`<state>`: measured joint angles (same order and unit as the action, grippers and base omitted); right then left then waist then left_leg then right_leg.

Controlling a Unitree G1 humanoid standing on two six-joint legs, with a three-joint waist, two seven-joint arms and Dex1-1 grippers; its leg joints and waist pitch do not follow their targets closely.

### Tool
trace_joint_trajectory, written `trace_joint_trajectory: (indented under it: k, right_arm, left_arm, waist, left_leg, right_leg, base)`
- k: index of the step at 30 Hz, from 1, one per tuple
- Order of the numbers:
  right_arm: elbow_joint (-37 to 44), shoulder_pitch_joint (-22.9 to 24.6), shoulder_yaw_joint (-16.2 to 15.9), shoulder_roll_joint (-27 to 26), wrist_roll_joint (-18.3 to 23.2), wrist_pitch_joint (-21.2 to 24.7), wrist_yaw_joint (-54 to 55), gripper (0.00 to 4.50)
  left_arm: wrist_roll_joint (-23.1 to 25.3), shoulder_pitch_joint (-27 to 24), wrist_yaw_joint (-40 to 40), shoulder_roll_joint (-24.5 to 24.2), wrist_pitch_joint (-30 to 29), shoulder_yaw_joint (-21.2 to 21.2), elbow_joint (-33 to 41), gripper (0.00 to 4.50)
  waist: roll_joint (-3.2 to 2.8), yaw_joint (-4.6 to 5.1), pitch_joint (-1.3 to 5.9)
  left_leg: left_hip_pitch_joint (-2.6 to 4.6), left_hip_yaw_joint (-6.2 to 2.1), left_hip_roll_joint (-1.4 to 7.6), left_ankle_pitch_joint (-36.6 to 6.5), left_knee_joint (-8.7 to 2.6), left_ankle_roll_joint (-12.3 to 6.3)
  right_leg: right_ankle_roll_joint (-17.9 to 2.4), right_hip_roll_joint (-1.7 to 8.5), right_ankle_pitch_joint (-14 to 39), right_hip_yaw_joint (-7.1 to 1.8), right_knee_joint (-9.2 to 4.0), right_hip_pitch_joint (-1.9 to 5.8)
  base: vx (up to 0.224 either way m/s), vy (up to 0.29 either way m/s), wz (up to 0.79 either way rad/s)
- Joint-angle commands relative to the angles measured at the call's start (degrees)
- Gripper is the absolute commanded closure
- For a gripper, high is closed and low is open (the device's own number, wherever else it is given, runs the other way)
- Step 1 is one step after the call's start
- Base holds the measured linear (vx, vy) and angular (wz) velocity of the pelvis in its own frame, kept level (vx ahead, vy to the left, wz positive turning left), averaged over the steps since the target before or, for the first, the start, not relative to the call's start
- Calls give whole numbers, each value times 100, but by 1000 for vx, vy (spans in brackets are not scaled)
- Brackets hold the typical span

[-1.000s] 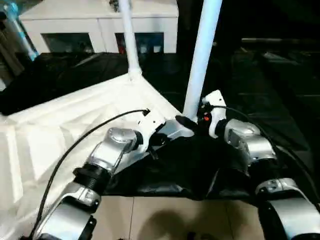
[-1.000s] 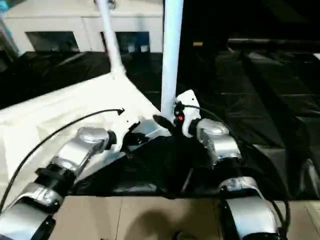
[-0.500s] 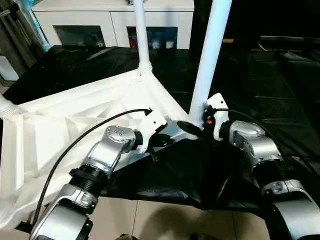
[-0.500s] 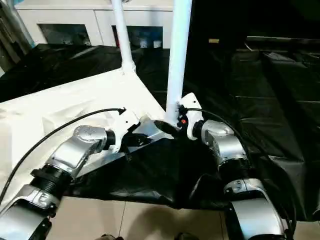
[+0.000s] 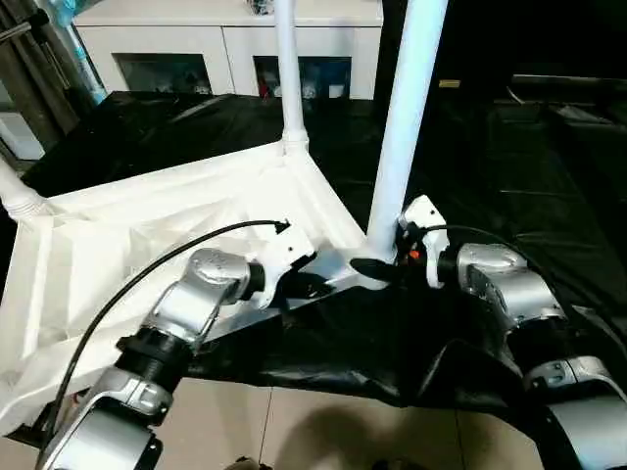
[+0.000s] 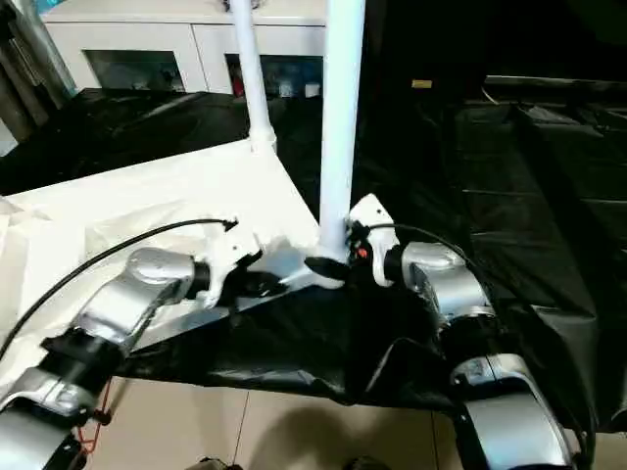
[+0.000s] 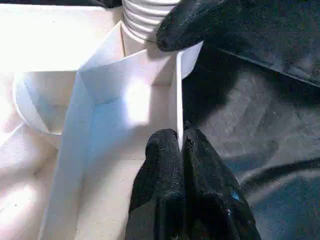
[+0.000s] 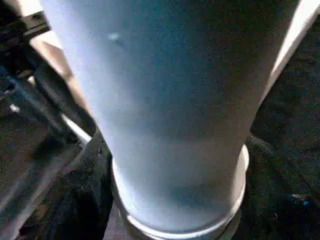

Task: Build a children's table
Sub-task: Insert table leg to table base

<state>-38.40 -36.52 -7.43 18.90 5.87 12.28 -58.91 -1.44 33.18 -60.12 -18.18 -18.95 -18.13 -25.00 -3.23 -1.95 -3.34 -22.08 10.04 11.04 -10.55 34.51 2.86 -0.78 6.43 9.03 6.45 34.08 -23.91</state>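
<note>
The children's table lies upside down on black sheeting, its white ribbed underside [image 5: 147,225] facing up. One white leg [image 5: 289,78] stands in the far corner socket, another leg [image 5: 404,127] in the near right socket, and a third [image 5: 15,196] shows at the left edge. My left gripper [image 7: 178,145] is shut on the thin rim wall beside the near right socket, also seen from the head [image 5: 306,287]. My right gripper [image 5: 380,264] is closed round the base of the near right leg, one black fingertip [image 7: 182,25] resting against its ribbed collar.
A white cabinet [image 5: 176,44] with glass-fronted compartments stands at the back. Black sheeting [image 5: 509,176] covers the ground around and right of the tabletop, crumpled at its near edge. Tiled floor [image 5: 323,431] lies in front. A black cable [image 5: 147,274] arcs over my left forearm.
The head view has shifted and tilted. Both grippers stay at the near right corner, the left on the rim, the right at the leg's base.
</note>
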Motion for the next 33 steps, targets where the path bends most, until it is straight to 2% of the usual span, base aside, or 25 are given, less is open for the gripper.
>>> trace_joint_trajectory:
  k: [1, 5, 11, 14, 16, 18, 20, 21, 22, 23, 24, 25, 26, 28, 29, 31, 32, 33]
  right_arm:
    - [5, 74, -188, -2, -133, 62, -115, 149]
    - [52, 130, -262, 42, -162, 32, -203, 168]
    - [236, 295, -358, 60, -167, 39, -285, 172]
    - [173, 374, -263, -111, -180, 134, 153, 172]
    - [-110, 337, -90, -335, -222, 168, 834, 172]
    - [-367, 275, 88, -533, -217, 234, 1411, 172]
    - [-646, 185, 306, -751, -163, 333, 2033, 172]
    - [-698, 166, 353, -797, -135, 369, 2136, 172]
    - [-975, 57, 515, -999, -69, 470, 2662, 172]
    - [-1105, 7, 574, -1092, -68, 479, 2948, 172]
    - [-1149, -10, 594, -1124, -68, 482, 3047, 172]
    - [-1287, -71, 664, -1227, -51, 494, 3341, 172]
    - [-1511, -179, 787, -1405, 2, 488, 3766, 172]
    - [-1651, -258, 854, -1545, 32, 401, 3973, 172]
    - [-1673, -275, 866, -1577, 33, 358, 3998, 172]
    - [-1783, -382, 972, -1747, 97, 95, 4065, 172]
    - [-1821, -416, 1021, -1781, 108, 42, 4079, 137]
    - [-1821, -416, 1021, -1781, 108, 42, 4079, 137]
  left_arm:
    - [-245, 65, -410, 32, 260, -85, 407, 450]
    - [-244, 39, -628, -65, 369, -144, 424, 450]
    - [-233, 7, -788, -177, 429, -185, 421, 450]
    - [-155, 72, -450, -22, 357, -90, 223, 450]
    - [-105, 168, -33, 198, 263, 6, 19, 450]
    - [-44, 276, 376, 405, 166, 95, -187, 450]
    - [14, 403, 807, 646, 69, 196, -420, 450]
    - [26, 430, 907, 699, 39, 220, -468, 450]
    - [57, 559, 1401, 969, -70, 336, -703, 450]
    - [68, 618, 1631, 1097, -137, 389, -812, 450]
    - [72, 638, 1711, 1142, -157, 406, -850, 450]
    - [99, 697, 1964, 1276, -185, 448, -964, 450]
    - [144, 757, 2234, 1463, -184, 463, -1101, 450]
    - [204, 775, 2350, 1575, -153, 425, -1172, 450]
    - [223, 775, 2348, 1589, -126, 403, -1183, 450]
    - [267, 764, 2268, 1656, 69, 314, -1227, 450]
    - [258, 769, 2239, 1669, 129, 308, -1246, 450]
    - [258, 769, 2239, 1669, 129, 308, -1246, 450]
  waist:
    - [66, -13, 456]
    - [63, -15, 463]
    - [52, -24, 466]
    - [53, -22, 464]
    - [57, 10, 452]
    - [57, 31, 433]
    - [81, 52, 428]
    - [75, 62, 426]
    - [77, 60, 427]
    - [55, 72, 418]
    - [64, 77, 411]
    - [72, 77, 392]
    - [43, 80, 385]
    - [71, 94, 368]
    - [67, 99, 374]
    - [60, 106, 389]
    - [56, 117, 392]
    - [49, 119, 396]
  left_leg:
    - [55, -19, 184, -939, -362, -513]
    - [58, -18, 186, -889, -356, -517]
    - [63, -19, 188, -879, -353, -518]
    - [71, -22, 190, -905, -360, -460]
    - [64, -23, 180, -990, -370, -388]
    - [91, -24, 165, -1216, -385, -257]
    - [100, -41, 150, -1398, -397, -131]
    - [97, -38, 145, -1435, -398, -135]
    - [109, -39, 145, -1475, -395, -138]
    - [122, -34, 139, -1522, -401, -120]
    - [130, -34, 133, -1565, -398, -101]
    - [141, -33, 117, -1703, -400, -95]
    - [156, -45, 106, -1813, -403, -81]
    - [190, -52, 90, -2038, -404, -78]
    - [193, -69, 96, -2073, -417, -84]
    - [179, -76, 103, -2068, -432, -107]
    - [163, -85, 110, -2056, -447, -117]
    - [167, -84, 114, -2059, -450, -124]
  right_leg:
    - [-1453, 212, 1074, -273, -336, 395]
    - [-1494, 205, 943, -281, -316, 394]
    - [-1524, 207, 881, -284, -300, 394]
    - [-1501, 205, 930, -292, -307, 388]
    - [-1475, 208, 1053, -297, -323, 380]
    - [-1370, 215, 1473, -295, -384, 369]
    - [-1230, 213, 1843, -285, -424, 375]
    - [-1196, 214, 1908, -290, -436, 369]
    - [-1148, 216, 1997, -292, -459, 356]
    - [-1121, 202, 2042, -290, -483, 331]
    - [-1106, 201, 2109, -288, -487, 323]
    - [-1044, 201, 2346, -277, -522, 319]
    - [-952, 209, 2583, -263, -556, 316]
    - [-775, 206, 2987, -231, -623, 298]
    - [-701, 212, 3069, -224, -638, 303]
    - [-680, 220, 2995, -226, -643, 303]
    - [-708, 209, 2866, -222, -628, 321]
    - [-732, 210, 2799, -225, -624, 319]
  base:
    - [0, 0, 0]
    - [0, 0, 0]
    - [0, 0, 0]
    - [0, 0, 0]
    - [0, 0, 0]
    - [0, 0, 0]
    - [0, 0, 0]
    - [0, 0, 0]
    - [0, 0, 0]
    - [0, 0, 0]
    - [0, 0, 0]
    - [0, 0, 0]
    - [0, 0, 0]
    - [0, 0, 0]
    - [0, 0, 0]
    - [0, 0, 0]
    - [0, 0, 0]
    - [0, 0, 0]
